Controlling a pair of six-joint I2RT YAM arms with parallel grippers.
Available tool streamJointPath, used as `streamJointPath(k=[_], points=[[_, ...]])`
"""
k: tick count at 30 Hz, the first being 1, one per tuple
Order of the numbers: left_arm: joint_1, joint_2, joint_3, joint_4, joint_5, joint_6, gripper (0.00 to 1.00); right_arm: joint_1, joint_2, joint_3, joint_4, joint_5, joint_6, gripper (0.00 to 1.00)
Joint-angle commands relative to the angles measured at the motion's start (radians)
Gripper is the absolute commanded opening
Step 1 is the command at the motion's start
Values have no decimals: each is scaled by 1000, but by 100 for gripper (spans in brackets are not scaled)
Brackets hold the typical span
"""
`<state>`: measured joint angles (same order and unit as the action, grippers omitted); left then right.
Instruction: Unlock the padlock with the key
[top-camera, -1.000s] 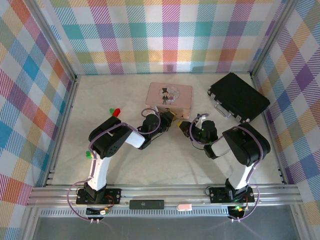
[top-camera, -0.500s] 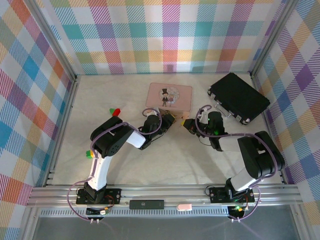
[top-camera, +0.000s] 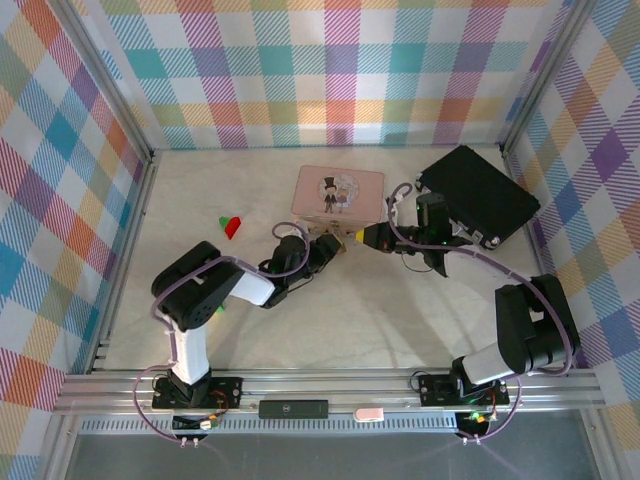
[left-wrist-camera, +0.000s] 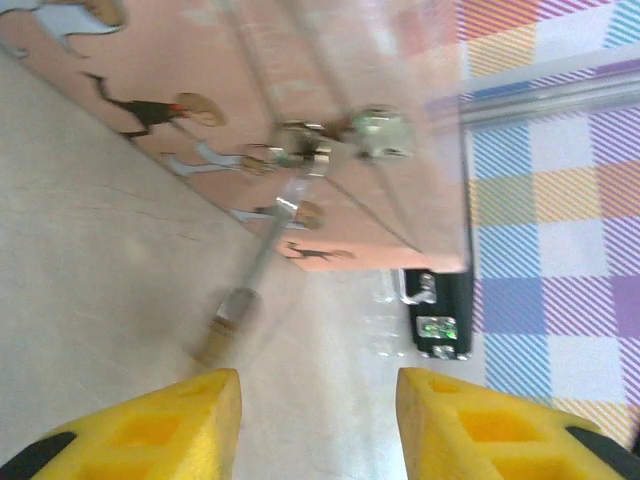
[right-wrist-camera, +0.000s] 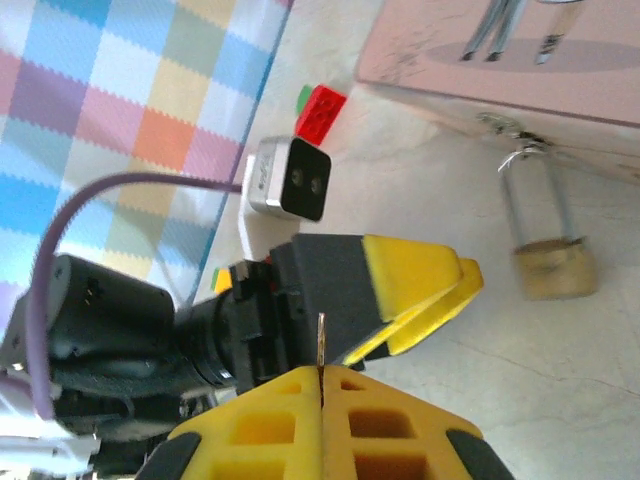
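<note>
The small brass padlock (right-wrist-camera: 553, 270) hangs by its thin shackle from the clasp on the front of the pink picture-lid box (top-camera: 338, 190) and rests on the table. In the left wrist view the padlock (left-wrist-camera: 222, 325) lies blurred, just ahead of the left finger. My left gripper (left-wrist-camera: 320, 405) is open with nothing between its yellow fingers; it sits in front of the box (top-camera: 330, 245). My right gripper (right-wrist-camera: 321, 374) is shut on the key (right-wrist-camera: 321, 345), whose thin blade sticks out from the pads. It points left at the box's front corner (top-camera: 362, 237).
A black case (top-camera: 478, 195) lies at the back right, close behind the right arm. A red and green brick (top-camera: 231, 226) sits left of the box. The checkered walls close in the table (top-camera: 400, 310) on three sides.
My left gripper's jaws have opened and it has drawn back a little from the padlock. The right arm has risen, its gripper still pinching the key near the box.
</note>
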<state>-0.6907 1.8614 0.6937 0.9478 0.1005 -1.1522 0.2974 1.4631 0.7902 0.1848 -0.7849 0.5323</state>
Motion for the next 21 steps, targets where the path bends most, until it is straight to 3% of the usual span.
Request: streamJointPath(k=[1, 6, 14, 21], points=[[13, -97, -42, -21, 40, 50, 47, -12, -9, 52, -91, -143, -132, 0], [54, -186, -77, 35, 141, 55, 55, -14, 3, 113, -171, -241, -230, 0], [123, -283, 24, -15, 377, 133, 50, -14, 8, 198, -339, -296, -360, 0], [110, -320, 96, -85, 490, 216, 48, -13, 22, 190, -299, -295, -331, 0]])
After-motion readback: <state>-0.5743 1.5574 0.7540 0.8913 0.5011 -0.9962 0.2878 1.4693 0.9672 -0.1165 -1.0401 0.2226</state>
